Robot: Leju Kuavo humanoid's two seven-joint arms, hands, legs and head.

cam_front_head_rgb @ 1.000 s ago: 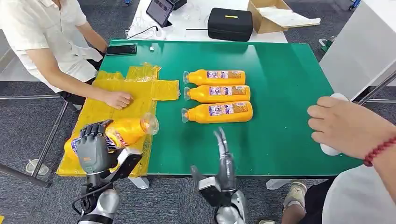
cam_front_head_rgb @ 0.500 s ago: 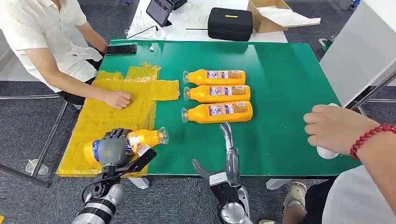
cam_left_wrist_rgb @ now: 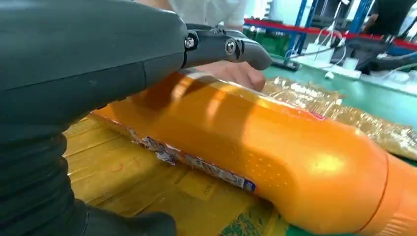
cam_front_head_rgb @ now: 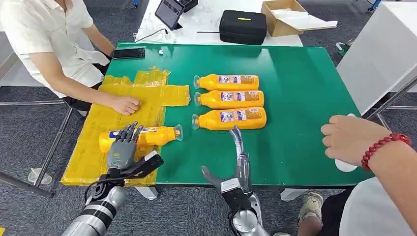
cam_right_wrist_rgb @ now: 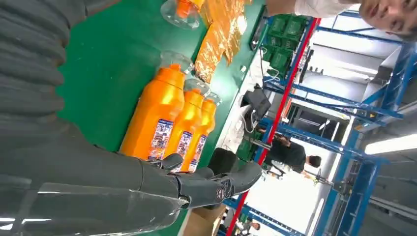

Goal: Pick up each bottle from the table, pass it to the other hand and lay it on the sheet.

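Note:
An orange bottle (cam_front_head_rgb: 157,134) lies on its side on the yellow sheet (cam_front_head_rgb: 93,142), cap toward the green table. My left hand (cam_front_head_rgb: 123,147) is over its middle with the fingers straightened out across it; in the left wrist view the fingers (cam_left_wrist_rgb: 231,46) stretch above the bottle (cam_left_wrist_rgb: 275,147) without wrapping it. Three more orange bottles (cam_front_head_rgb: 228,81) (cam_front_head_rgb: 231,99) (cam_front_head_rgb: 231,118) lie side by side in the table's middle. My right hand (cam_front_head_rgb: 238,147) hangs at the front edge just short of the nearest one, fingers straight and empty; the right wrist view shows the same row (cam_right_wrist_rgb: 157,113) beyond it.
A person's hand (cam_front_head_rgb: 124,104) rests on the sheet just beyond my bottle. Another person's hand (cam_front_head_rgb: 349,137) with a red bead bracelet lies on the table's right front corner. A phone (cam_front_head_rgb: 129,53) lies at the far left edge; a black case (cam_front_head_rgb: 242,26) stands behind.
My left hand has lowered the bottle and laid it flat on the sheet, and its fingers have straightened off it. The right hand has stayed near the front edge.

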